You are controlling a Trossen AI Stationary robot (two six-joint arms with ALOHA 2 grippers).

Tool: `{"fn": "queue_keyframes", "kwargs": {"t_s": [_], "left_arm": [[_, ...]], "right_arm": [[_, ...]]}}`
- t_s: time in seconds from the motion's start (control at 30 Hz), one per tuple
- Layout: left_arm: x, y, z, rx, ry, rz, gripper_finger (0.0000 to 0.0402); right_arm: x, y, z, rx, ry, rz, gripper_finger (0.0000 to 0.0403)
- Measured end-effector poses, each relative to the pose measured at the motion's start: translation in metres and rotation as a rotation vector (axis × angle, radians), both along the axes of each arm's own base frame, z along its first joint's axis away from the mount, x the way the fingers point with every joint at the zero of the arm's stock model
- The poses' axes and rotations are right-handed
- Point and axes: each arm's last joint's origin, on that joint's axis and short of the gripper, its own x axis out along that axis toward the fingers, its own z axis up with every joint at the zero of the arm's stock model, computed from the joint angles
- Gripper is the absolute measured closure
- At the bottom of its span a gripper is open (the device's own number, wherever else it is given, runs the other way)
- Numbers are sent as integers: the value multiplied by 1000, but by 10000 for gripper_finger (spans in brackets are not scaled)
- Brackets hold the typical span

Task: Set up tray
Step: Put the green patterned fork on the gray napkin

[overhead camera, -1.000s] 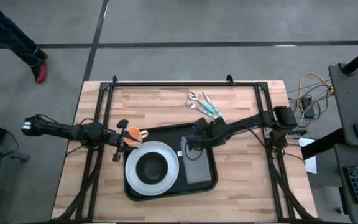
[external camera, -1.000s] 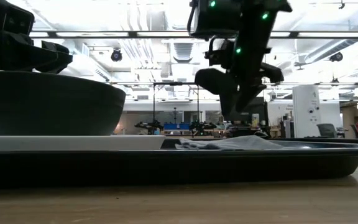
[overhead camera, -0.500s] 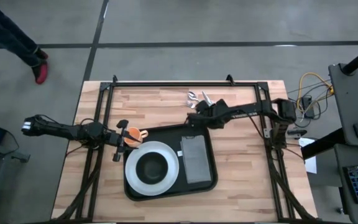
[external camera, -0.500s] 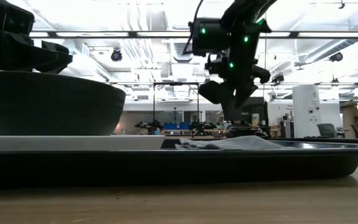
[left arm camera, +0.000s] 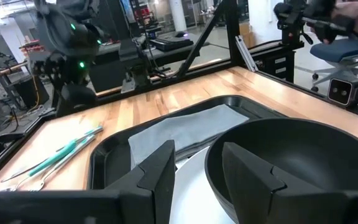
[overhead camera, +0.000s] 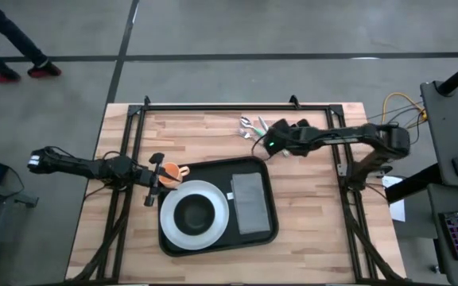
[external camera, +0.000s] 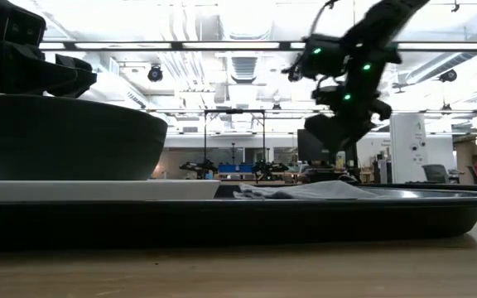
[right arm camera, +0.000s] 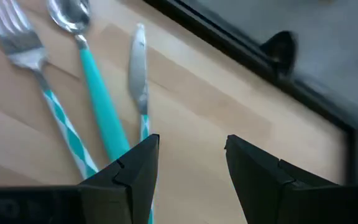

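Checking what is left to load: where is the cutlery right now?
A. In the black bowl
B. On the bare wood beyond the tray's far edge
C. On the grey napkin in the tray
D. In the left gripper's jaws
B: the fork, spoon and knife lie on the wooden table, outside the tray, with the right gripper open above them.

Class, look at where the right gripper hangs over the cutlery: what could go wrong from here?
The fork, spoon and knife lie close together, so the open right gripper might catch two, or push one aside. The left gripper, open beside the bowl, could knock it.
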Motion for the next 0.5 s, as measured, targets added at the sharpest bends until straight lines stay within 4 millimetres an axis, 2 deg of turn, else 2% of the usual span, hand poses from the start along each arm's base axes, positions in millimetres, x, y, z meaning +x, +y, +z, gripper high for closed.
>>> {"fn": "queue_keyframes", "kwargs": {"t_s": [0.1, 0.27, 0.5], "left_arm": [[0, 0, 0, 0, 0, 0, 285], [0, 0, 0, 0, 0, 0, 285], [0, 0, 0, 0, 0, 0, 285]], "right_arm": [[-15, -5, 4, 60, -162, 64, 227], [-24, -3, 10, 107, -379, 257, 227], [-25, -2, 17, 91, -370, 311, 228]]}}
